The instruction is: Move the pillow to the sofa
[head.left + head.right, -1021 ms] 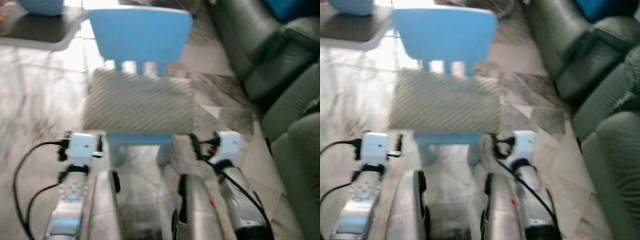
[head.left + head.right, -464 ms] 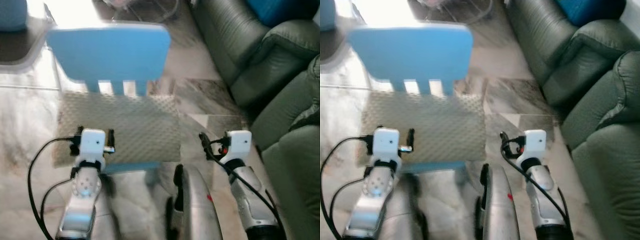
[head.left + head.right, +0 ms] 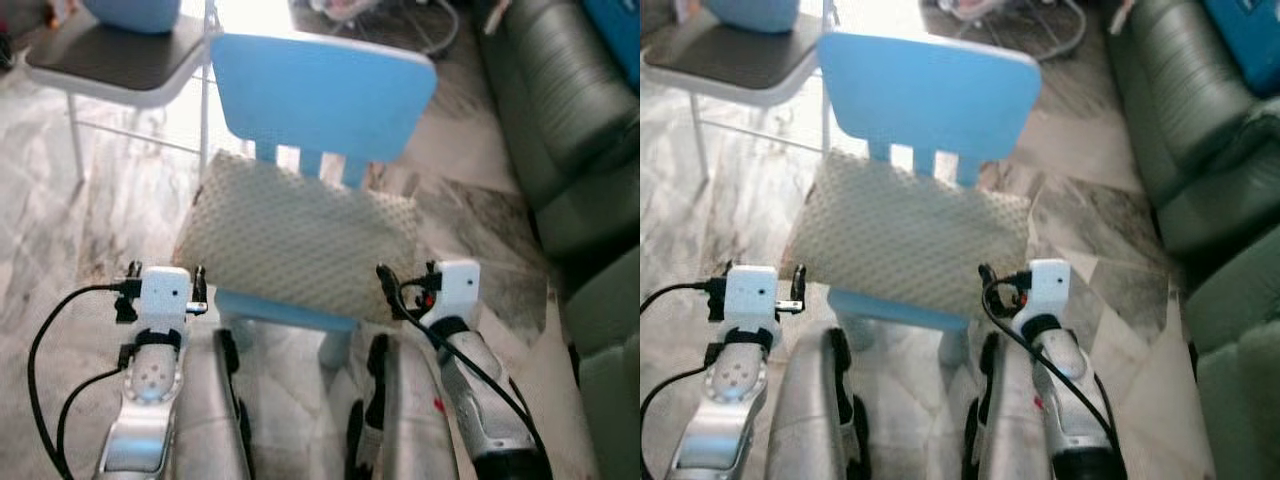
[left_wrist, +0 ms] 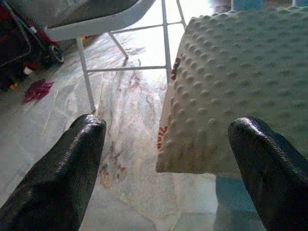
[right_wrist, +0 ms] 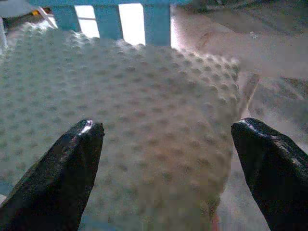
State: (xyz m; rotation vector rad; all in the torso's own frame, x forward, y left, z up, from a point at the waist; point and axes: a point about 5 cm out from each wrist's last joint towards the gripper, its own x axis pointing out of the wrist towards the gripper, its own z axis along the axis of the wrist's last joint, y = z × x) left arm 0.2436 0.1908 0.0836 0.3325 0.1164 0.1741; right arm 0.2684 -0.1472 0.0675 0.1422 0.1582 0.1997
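A cream pillow with a bumpy cover lies on the seat of a small blue chair. Both my arms reach toward its near edge. My left gripper is open beside the pillow's left front corner, one finger out over the floor and one in front of the pillow. My right gripper is open and faces the pillow's right part, nothing between its fingers. The dark green leather sofa stands to the right.
A chair with thin white legs and a dark seat stands at the back left, a blue object on it. The floor is pale marble. A blue cushion lies on the sofa. A thing with a curved metal tube frame stands behind the blue chair.
The whole picture has swung, so the camera moved. The pillow stays on the blue chair. Both grippers remain open at its near edge.
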